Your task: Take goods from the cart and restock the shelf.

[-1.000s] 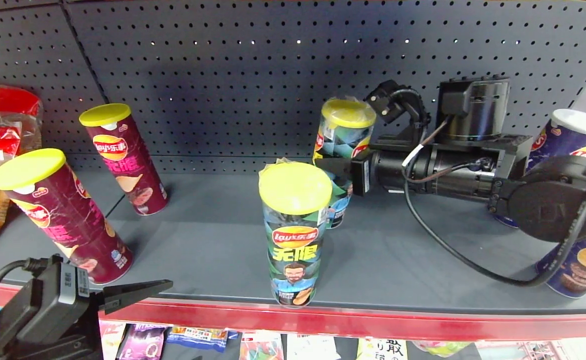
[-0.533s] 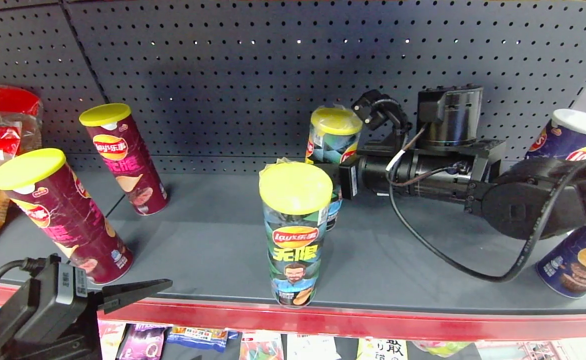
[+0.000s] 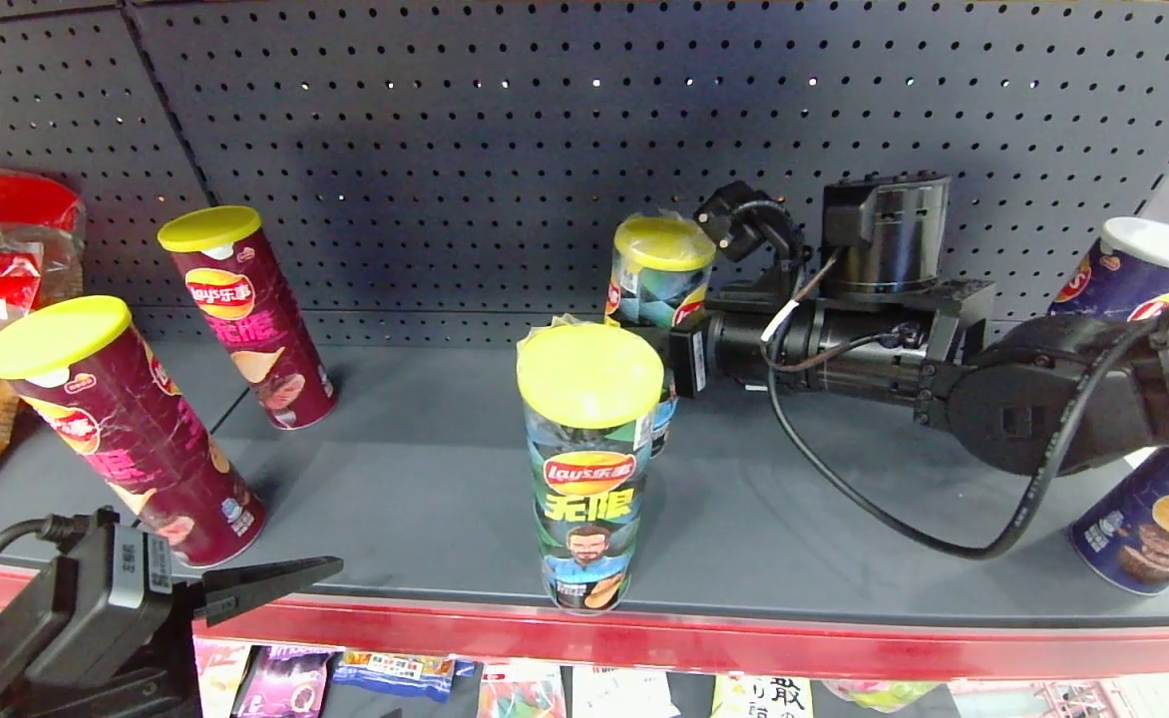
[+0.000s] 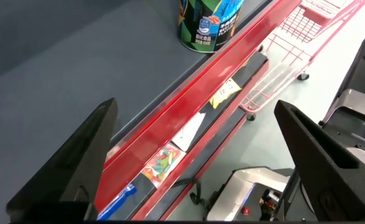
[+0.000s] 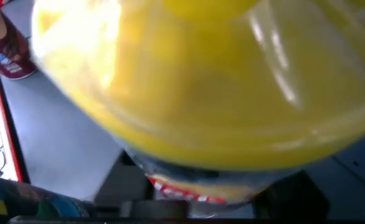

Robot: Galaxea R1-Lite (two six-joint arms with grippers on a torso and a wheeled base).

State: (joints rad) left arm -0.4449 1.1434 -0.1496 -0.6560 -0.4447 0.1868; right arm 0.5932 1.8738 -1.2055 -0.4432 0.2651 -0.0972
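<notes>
1. Since one second ago, my right gripper (image 3: 666, 344) has carried its green can (image 3: 656, 279) to the left and a little lower, closer to the front can (image 3: 589, 469).
2. My right gripper is clenched on this can at about its middle. The can is upright at the back of the shelf (image 3: 425, 479), just behind the front can. I cannot tell if its bottom touches the shelf.
3. My left gripper (image 4: 195, 109) hangs released, with fingers wide apart, low on my left before the red shelf edge.
4. Front can stands upright near that red edge.
5. Two maroon cans (image 3: 250, 314) stand on the left part of the shelf, and blue cans (image 3: 1158, 519) stand on the right, past my right arm.
6. A pink wire cart (image 4: 307, 37) stands on the floor below the shelf.
</notes>
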